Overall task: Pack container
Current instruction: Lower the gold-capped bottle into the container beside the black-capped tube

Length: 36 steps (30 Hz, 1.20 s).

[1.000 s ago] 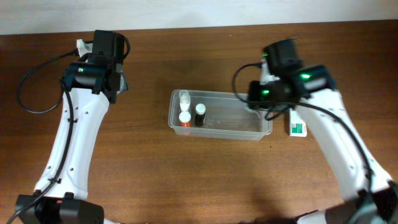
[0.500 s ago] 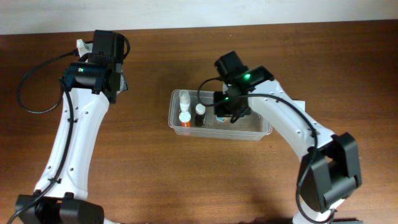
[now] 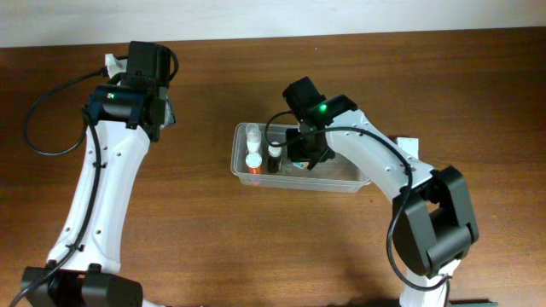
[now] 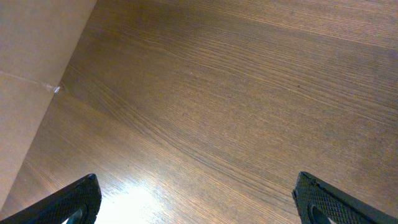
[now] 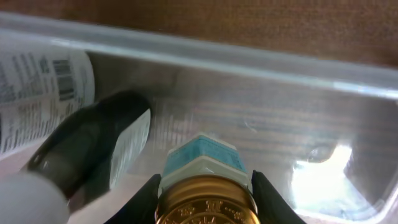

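Jaws of the right gripper [image 5: 206,202], half-closed on a gold-capped bottle [image 5: 206,165], had swung from the right end of the container [image 3: 345,177] on the table [image 3: 256,247] to inside it, so release seemed next; left gripper [image 4: 202,202] gaped empty, well left of it.

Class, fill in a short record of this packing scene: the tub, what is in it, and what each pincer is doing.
Container: clear rectangular plastic tub, mid-table
Inside it: tall white bottle, small orange-and-white bottle, small dark bottle, grouped at one end
Right pincer: shut on gold-capped bottle with teal label, over the tub
Left pincer: open, holding nothing, over brown wooden table
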Each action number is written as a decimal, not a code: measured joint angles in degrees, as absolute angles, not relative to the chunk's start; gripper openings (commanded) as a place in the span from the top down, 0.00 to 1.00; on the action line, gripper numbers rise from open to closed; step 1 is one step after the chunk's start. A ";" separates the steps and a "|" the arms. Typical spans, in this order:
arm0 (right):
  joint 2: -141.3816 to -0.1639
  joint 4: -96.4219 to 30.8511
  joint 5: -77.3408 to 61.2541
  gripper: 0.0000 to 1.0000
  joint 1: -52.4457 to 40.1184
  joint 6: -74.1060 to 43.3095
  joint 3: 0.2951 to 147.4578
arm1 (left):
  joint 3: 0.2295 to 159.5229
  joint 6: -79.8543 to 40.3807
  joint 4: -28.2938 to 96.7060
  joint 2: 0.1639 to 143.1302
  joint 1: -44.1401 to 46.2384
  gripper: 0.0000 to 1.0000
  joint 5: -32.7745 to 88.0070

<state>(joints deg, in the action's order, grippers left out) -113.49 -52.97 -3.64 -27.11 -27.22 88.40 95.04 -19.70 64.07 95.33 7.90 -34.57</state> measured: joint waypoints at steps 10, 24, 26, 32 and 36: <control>-115.00 -50.54 -3.42 0.66 -27.11 -27.22 88.38 | 95.04 -19.70 64.07 95.33 7.90 0.01 -34.57; -116.55 -44.93 -2.83 0.66 -27.09 -27.22 84.68 | 95.04 -19.70 64.10 95.33 7.90 0.01 -34.57; -116.55 -44.71 -2.55 0.61 -27.09 -27.22 84.68 | 95.04 -19.70 64.10 95.33 7.90 0.01 -34.57; -116.55 -44.71 -2.35 0.56 -27.09 -27.40 84.68 | 95.04 -19.70 64.07 95.33 7.90 0.01 -34.57; -116.55 -44.80 -2.33 0.56 -27.09 -27.42 84.68 | 95.04 -19.70 64.10 95.33 7.90 0.01 -34.57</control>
